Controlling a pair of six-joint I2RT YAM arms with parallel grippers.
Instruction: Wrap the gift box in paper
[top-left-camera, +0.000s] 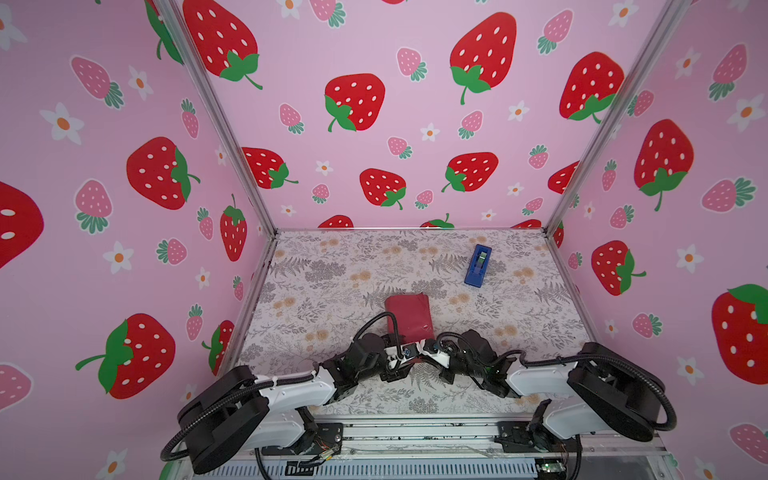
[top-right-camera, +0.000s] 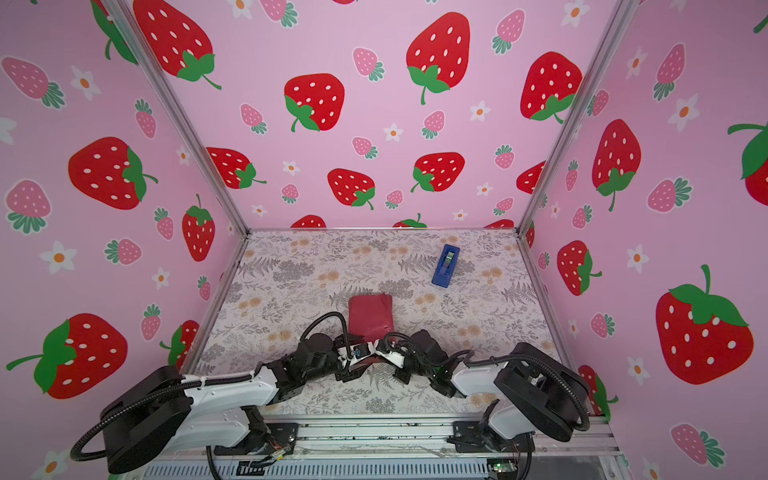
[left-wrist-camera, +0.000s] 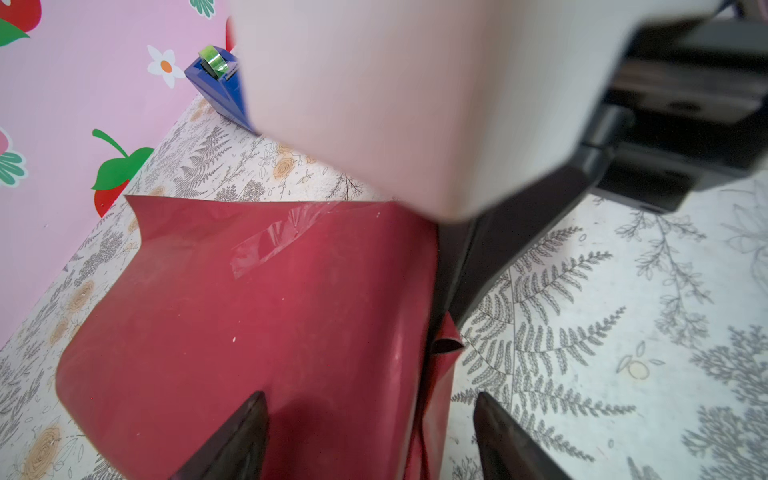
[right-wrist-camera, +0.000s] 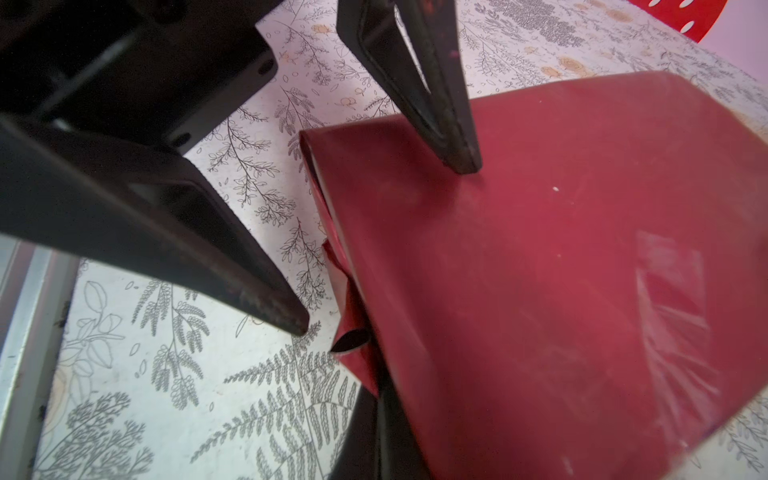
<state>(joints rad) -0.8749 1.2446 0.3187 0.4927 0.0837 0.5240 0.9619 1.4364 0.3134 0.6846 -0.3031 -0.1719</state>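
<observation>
The paper (top-left-camera: 408, 313) is folded into a maroon parcel in the middle of the table, in both top views (top-right-camera: 371, 316). The gift box is hidden inside it. A clear tape strip (left-wrist-camera: 270, 245) holds the top seam. Both wrists meet at the parcel's near end. My left gripper (left-wrist-camera: 372, 436) is open and straddles that end's edge: one finger (right-wrist-camera: 449, 124) rests on top of the paper, the other (right-wrist-camera: 232, 270) stands over the table beside it. My right gripper (right-wrist-camera: 376, 419) is shut, its tip against the crumpled end flap (right-wrist-camera: 353, 328).
A blue tape dispenser (top-left-camera: 478, 266) lies at the back right of the floral table (top-left-camera: 316, 291). Pink strawberry walls enclose three sides. A metal rail (top-left-camera: 415, 432) runs along the near edge, behind the arms.
</observation>
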